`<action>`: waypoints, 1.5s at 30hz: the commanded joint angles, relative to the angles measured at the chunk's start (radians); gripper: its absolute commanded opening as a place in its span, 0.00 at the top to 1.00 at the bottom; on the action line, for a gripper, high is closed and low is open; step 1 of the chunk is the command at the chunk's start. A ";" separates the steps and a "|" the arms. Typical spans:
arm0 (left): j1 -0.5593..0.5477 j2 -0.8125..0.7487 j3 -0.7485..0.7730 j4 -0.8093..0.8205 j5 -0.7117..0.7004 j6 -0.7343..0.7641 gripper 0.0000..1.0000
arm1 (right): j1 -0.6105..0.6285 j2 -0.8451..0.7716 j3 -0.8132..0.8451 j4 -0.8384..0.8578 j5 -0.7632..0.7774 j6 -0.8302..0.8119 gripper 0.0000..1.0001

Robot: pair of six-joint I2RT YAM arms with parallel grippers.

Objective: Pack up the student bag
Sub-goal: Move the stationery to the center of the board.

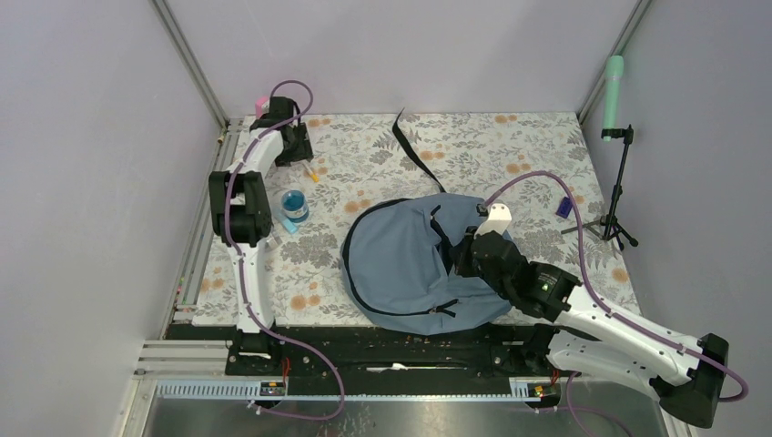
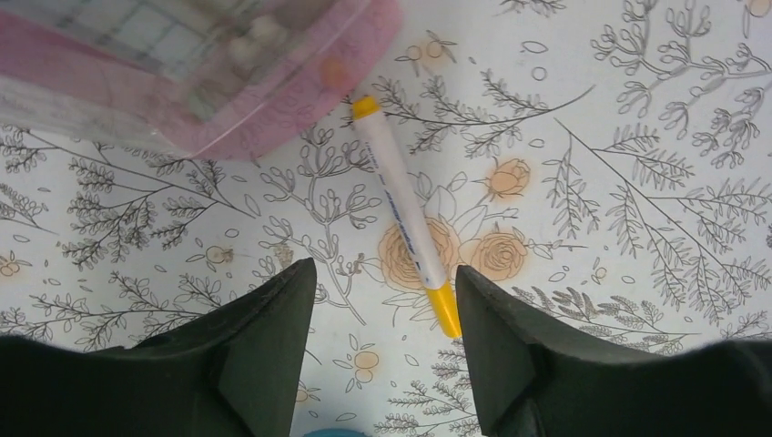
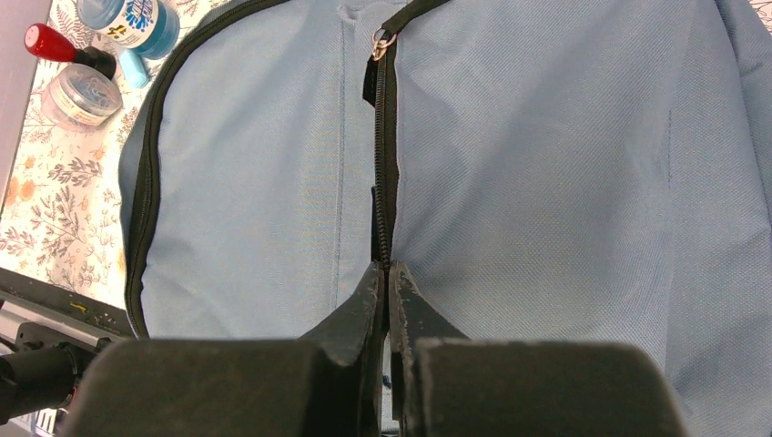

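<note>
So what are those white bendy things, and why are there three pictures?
They are two robot arms, each ending in a pincer. The big picture comes from a camera overhead. The other two come from small cameras on the wrists. On the flowery table lie a grey-blue backpack, a blue jar, a pen and a pink pouch. The left pincer is open over the pen, holding nothing yet. The right pincer looks pinched shut on the backpack's zipper.

Your left gripper (image 2: 384,271) has its jaws apart above the floral cloth (image 2: 637,182). A yellow-tipped white pen (image 2: 401,209) lies slanted between them — its far end near a pink clear pouch (image 2: 182,73).
</note>
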 commanded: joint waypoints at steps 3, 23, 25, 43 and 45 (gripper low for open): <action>0.006 0.011 0.011 0.020 0.048 -0.142 0.44 | 0.006 -0.014 0.024 0.032 0.038 0.000 1.00; -0.003 0.078 -0.010 -0.028 0.093 -0.269 0.74 | 0.006 -0.031 0.032 0.071 0.040 -0.035 1.00; -0.006 0.074 -0.020 -0.027 0.103 -0.260 0.84 | 0.006 -0.033 0.032 0.072 0.042 -0.037 1.00; -0.140 -0.283 -0.478 0.036 0.117 -0.155 0.96 | 0.005 -0.044 0.024 0.088 0.006 -0.038 1.00; -0.169 -0.307 -0.525 0.029 0.103 -0.153 0.96 | 0.006 -0.046 0.022 0.088 0.000 -0.039 1.00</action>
